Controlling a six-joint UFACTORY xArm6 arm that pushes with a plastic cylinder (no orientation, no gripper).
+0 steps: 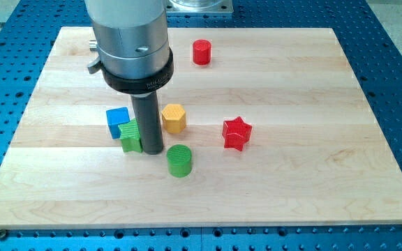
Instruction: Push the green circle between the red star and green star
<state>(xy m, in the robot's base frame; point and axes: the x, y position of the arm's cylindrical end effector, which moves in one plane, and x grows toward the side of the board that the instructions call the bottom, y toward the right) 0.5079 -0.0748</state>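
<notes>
The green circle [180, 160] sits on the wooden board below the centre. The red star [236, 133] lies to its upper right. The green star [130, 136] lies to its upper left, partly hidden by my rod. My tip [152, 150] rests on the board just right of the green star and just upper left of the green circle, with a small gap to the circle.
A blue cube [117, 120] touches the green star's upper left. A yellow hexagon [174, 118] stands right of the rod. A red cylinder [201, 52] stands near the board's top edge. The board [313, 181] lies on a blue perforated table.
</notes>
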